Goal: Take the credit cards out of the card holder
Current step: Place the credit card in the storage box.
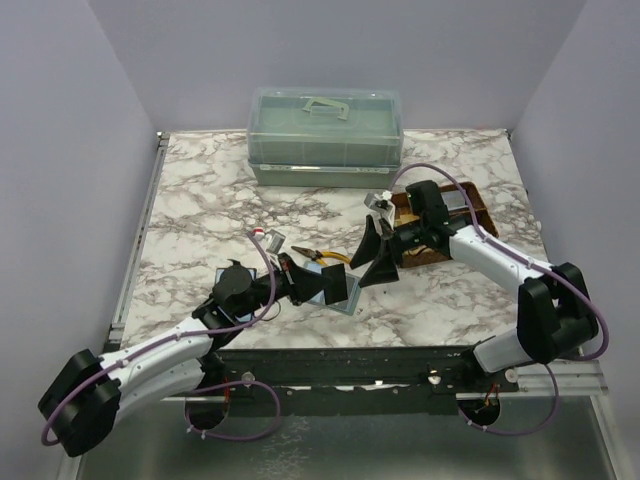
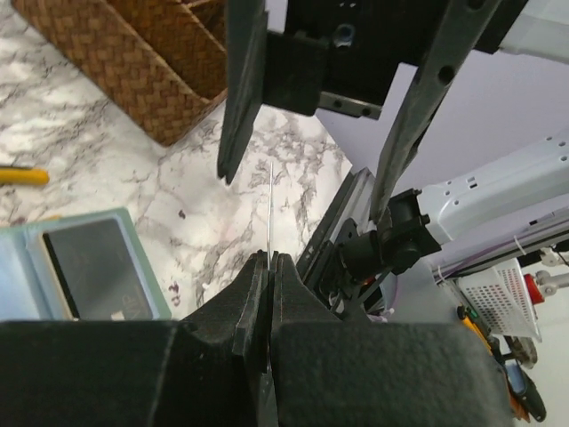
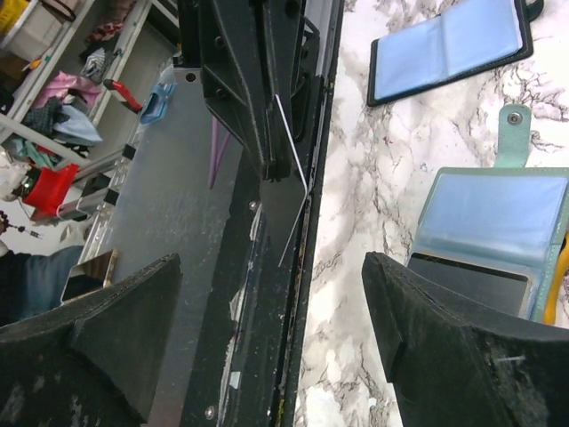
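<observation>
My left gripper [image 1: 318,283] is shut on a thin card [image 1: 336,288] and holds it up off the table. The card shows edge-on in the left wrist view [image 2: 269,209] and in the right wrist view [image 3: 292,169]. My right gripper [image 1: 378,257] is open and empty. It faces the card, with one finger on each side of the card's line. The pale teal card holder [image 2: 133,267] lies open on the marble below. A dark card [image 2: 84,267] sits in its pocket. The holder and its strap also show in the right wrist view [image 3: 498,213].
Yellow-handled pliers [image 1: 325,258] lie beside the holder. A brown woven tray [image 1: 470,205] sits under my right arm. A green lidded box [image 1: 325,125] stands at the back. A second dark-edged blue folder [image 3: 449,49] lies open near my left arm. The table's near edge rail [image 1: 380,360] is close.
</observation>
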Available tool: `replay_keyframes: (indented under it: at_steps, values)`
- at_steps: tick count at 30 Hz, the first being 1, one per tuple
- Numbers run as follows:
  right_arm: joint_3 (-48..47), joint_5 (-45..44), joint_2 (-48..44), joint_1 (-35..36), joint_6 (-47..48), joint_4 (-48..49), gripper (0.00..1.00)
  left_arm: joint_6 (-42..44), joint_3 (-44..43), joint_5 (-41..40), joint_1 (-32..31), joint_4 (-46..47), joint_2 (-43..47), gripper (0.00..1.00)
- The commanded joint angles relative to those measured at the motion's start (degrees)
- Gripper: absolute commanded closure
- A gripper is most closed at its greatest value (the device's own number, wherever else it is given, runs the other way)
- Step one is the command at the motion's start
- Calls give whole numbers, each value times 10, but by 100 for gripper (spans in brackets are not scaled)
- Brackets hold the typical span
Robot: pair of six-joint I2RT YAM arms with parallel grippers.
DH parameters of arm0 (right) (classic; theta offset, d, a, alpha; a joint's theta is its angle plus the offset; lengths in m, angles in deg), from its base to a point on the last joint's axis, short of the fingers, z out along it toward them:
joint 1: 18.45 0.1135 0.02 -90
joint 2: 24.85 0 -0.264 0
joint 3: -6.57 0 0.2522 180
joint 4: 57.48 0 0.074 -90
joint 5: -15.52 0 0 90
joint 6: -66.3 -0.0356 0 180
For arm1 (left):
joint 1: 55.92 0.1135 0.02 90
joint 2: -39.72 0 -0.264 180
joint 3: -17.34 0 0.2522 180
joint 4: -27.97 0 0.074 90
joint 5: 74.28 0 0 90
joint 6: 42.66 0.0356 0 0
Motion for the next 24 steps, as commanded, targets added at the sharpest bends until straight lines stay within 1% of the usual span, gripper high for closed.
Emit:
replay_keyframes:
  at_steps: [1, 3, 5, 7, 9, 11, 13, 15, 19, 20, 22, 23, 24]
  values:
    - [19, 22, 3, 0, -51, 89, 11, 42, -27, 34, 2, 102, -51, 100]
    - [29, 29, 4, 0, -74, 111, 12, 39, -31, 33, 1, 125, -74, 100]
    - [48, 35, 6, 0, -135, 174, 15, 33, -36, 33, 2, 147, -99, 100]
    - [62, 40, 9, 0, -192, 228, 22, 28, -39, 34, 2, 170, -117, 100]
    - [68, 48, 16, 0, -227, 258, 31, 23, -42, 35, 1, 188, -130, 100]
    - [68, 58, 25, 0, -242, 270, 38, 19, -44, 36, 1, 204, -139, 100]
    - [66, 68, 33, 0, -256, 277, 42, 15, -46, 37, 1, 215, -145, 100]
    - [67, 75, 38, 1, -276, 298, 47, 10, -46, 37, 1, 224, -150, 100]
    - [70, 89, 45, 5, -301, 326, 66, -1, -44, 34, 1, 242, -164, 100]
    - [69, 93, 45, 5, -307, 332, 72, -5, -44, 33, 0, 246, -169, 100]
    - [68, 101, 46, 5, -317, 346, 88, -12, -44, 32, 0, 257, -180, 100]
    - [67, 100, 45, 5, -318, 349, 97, -17, -44, 31, 0, 262, -184, 98]
    - [66, 98, 44, 5, -315, 348, 100, -23, -44, 27, 0, 268, -187, 93]
